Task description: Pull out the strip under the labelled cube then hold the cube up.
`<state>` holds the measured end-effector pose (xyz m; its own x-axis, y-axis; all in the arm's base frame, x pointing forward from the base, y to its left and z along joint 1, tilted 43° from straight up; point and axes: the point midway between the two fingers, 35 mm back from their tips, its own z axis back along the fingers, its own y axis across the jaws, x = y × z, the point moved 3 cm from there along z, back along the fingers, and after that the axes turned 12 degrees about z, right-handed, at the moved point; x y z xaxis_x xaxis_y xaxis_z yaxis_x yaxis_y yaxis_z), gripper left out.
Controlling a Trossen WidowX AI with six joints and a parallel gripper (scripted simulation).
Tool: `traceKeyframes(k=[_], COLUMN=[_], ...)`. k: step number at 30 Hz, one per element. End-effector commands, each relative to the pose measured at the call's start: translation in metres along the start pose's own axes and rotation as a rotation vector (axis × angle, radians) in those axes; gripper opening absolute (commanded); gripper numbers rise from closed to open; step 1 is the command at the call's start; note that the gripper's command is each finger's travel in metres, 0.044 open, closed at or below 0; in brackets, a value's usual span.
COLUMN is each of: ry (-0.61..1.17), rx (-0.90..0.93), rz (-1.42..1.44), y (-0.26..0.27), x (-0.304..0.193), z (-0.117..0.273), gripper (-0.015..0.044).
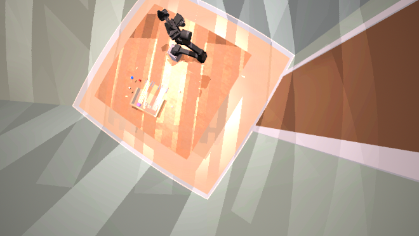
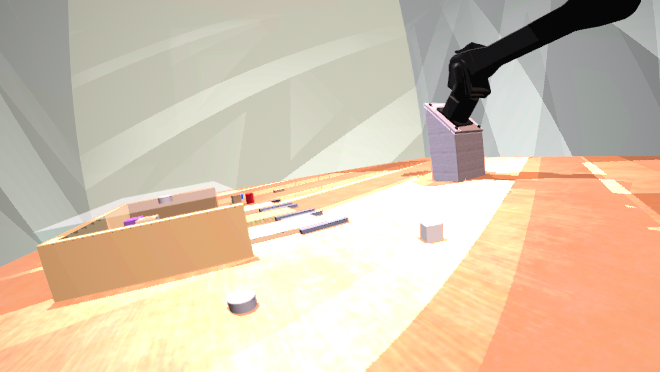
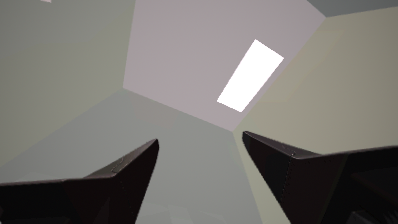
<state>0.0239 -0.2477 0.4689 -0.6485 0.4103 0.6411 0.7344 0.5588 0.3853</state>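
My gripper [image 1: 171, 17] [image 3: 201, 139] is open and empty, high up beyond the arm's base and far from the box; its fingers are out of frame in the exterior view. The low wooden box [image 1: 159, 110] [image 2: 145, 257] holds several pale strips side by side. Strips [image 2: 277, 235] stick out of its open side, with dark bar handles [image 2: 324, 226] on their ends. A purple block [image 1: 138, 104] [image 2: 133, 220] and small pale blocks [image 1: 149, 107] [image 2: 148, 218] are at the far end from the handles. I cannot make out any label, or which strip bears the labelled cube.
Outside the box are a red piece [image 1: 139, 80] [image 2: 250, 198], a blue ball [image 1: 132, 77], a tan block [image 2: 236, 199], a grey cube [image 2: 431, 232] and a grey disc [image 2: 242, 303]. The arm's base pedestal [image 2: 445, 155] stands beyond the handles.
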Motion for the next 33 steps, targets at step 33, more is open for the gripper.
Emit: traceKeyframes(k=[33], ry=[1.685], rx=[0.83], rz=[-0.262], y=[0.105], x=[-0.375], z=[0.303], gripper=[0.04])
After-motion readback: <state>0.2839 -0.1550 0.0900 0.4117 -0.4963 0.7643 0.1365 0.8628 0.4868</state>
